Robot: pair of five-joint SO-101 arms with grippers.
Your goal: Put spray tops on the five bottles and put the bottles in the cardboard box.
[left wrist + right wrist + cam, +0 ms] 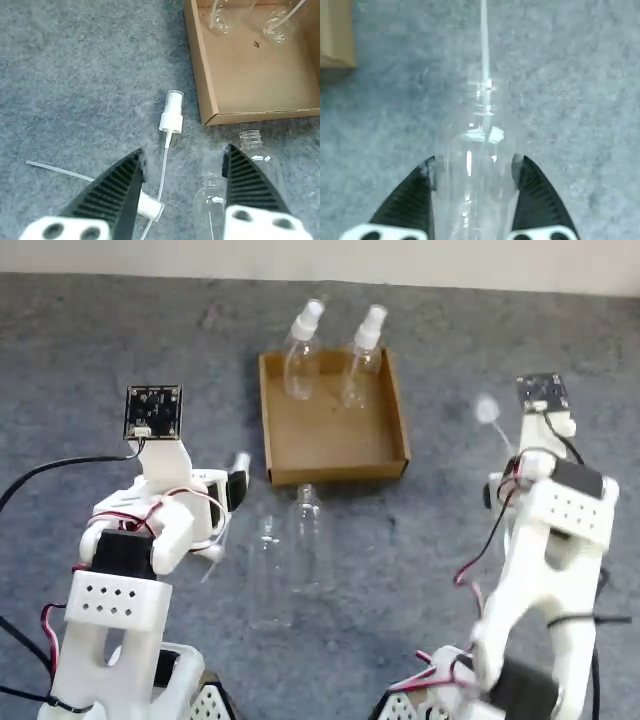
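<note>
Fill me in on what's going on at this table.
Two arms are working on fitting spray tops to bottles and boxing them. Two finished bottles rest in the cardboard box. The right end effector grips a clear bottle with a tube seemingly poking into its neck. The left end effector hangs open over two loose spray tops on the table, beside two uncapped bottles lying near the box.

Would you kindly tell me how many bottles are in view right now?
5. Two capped bottles rest in the cardboard box; two uncapped bottles lie on the table just outside it; the fifth bottle is gripped in the right hand.
</note>
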